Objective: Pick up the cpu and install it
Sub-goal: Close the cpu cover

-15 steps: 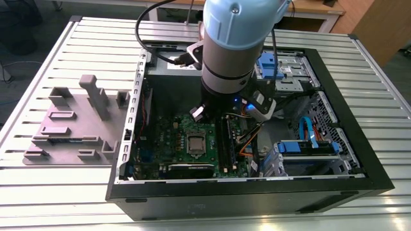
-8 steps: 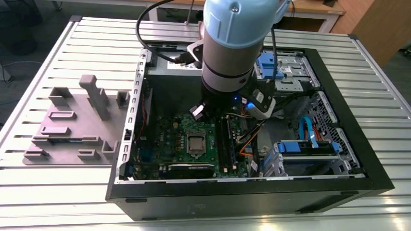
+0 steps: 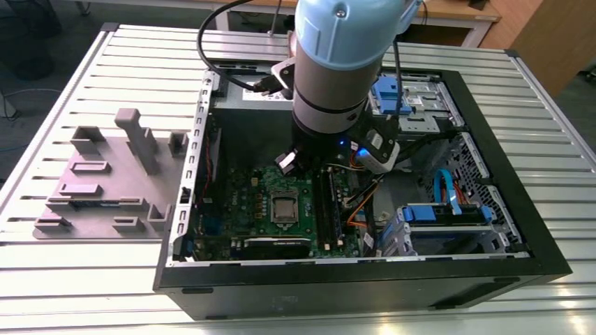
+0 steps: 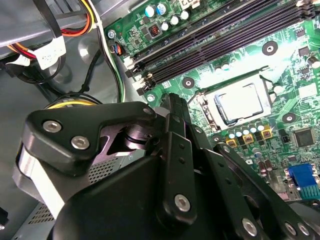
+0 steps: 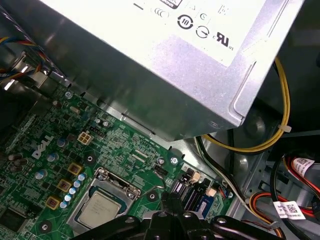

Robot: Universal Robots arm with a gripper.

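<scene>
Below the end effector (image 3: 312, 164), the cpu (image 3: 282, 205) sits socketed.

Dull silver metal cpu (image 4: 241, 102), matt black gripper (image 4: 172, 107), glossy green motherboard (image 5: 125, 145).

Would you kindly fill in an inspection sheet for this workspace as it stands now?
Surface: slatted metal table carrying an open PC case lying on its side.
Job's things: cpu sits in the socket on the green motherboard; also seen in the second wrist view.
Clutter: grey fixture tray beside the case, toward the exterior view's left.
Gripper: gripper hangs inside the case above the motherboard, beside the socket, holding nothing visible.
Cables: yellow cable loops by the grey box; black cable runs along the arm.
Surroundings: wooden furniture behind the table.
</scene>
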